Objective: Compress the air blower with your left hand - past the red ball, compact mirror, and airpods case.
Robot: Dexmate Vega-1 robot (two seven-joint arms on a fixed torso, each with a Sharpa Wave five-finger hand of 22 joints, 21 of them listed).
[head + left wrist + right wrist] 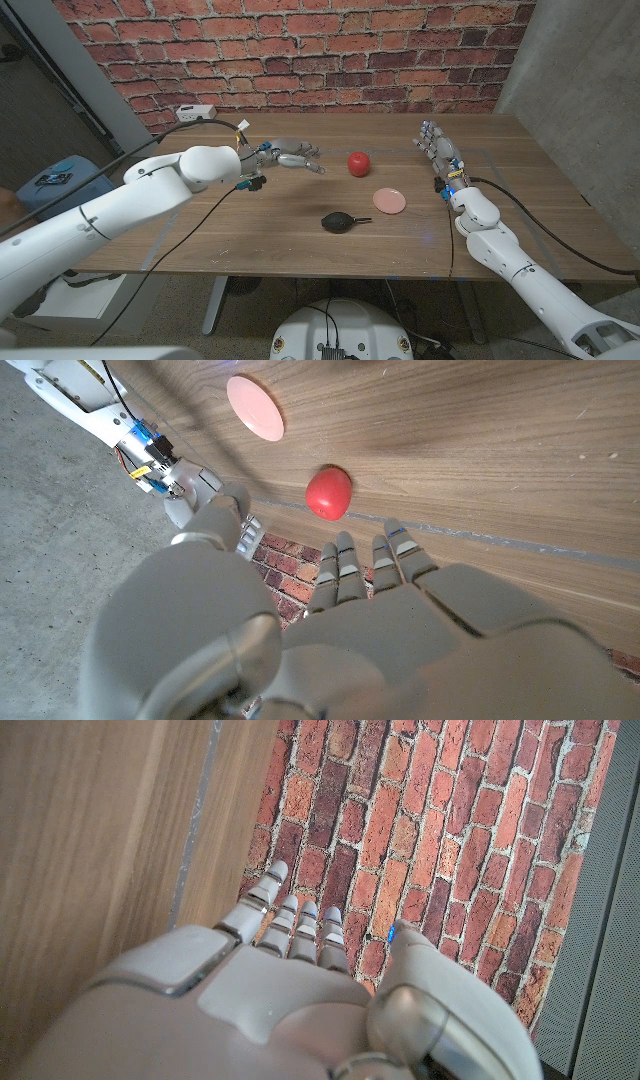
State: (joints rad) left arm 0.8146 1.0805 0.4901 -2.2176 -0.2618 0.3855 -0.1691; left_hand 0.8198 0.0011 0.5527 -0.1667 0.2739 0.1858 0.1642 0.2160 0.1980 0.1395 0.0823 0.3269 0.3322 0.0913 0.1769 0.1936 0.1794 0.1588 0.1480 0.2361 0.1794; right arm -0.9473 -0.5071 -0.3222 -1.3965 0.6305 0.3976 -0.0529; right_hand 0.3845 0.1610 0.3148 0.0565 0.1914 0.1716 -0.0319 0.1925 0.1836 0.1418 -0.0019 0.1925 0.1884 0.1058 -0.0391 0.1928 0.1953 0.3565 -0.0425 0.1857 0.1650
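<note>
The black air blower (338, 221) lies on the wooden table (260, 235) in front of the middle, its nozzle pointing right. My left hand (285, 155) hovers at the back left, well behind the blower, fingers stretched toward the red ball (357, 162) and holding nothing. In the left wrist view the same hand (350, 620) reaches toward the ball (329, 492), with a gap between them. The pink round compact mirror (389, 201) lies right of the blower. My right hand (437, 145) stands at the back right with its fingers straight and nothing in it (290, 990).
A small white box (195, 112) with a cable sits at the table's back left edge. A red brick wall (300, 50) runs behind the table. The left wrist view also catches the mirror (255, 407) and my right arm (120, 430).
</note>
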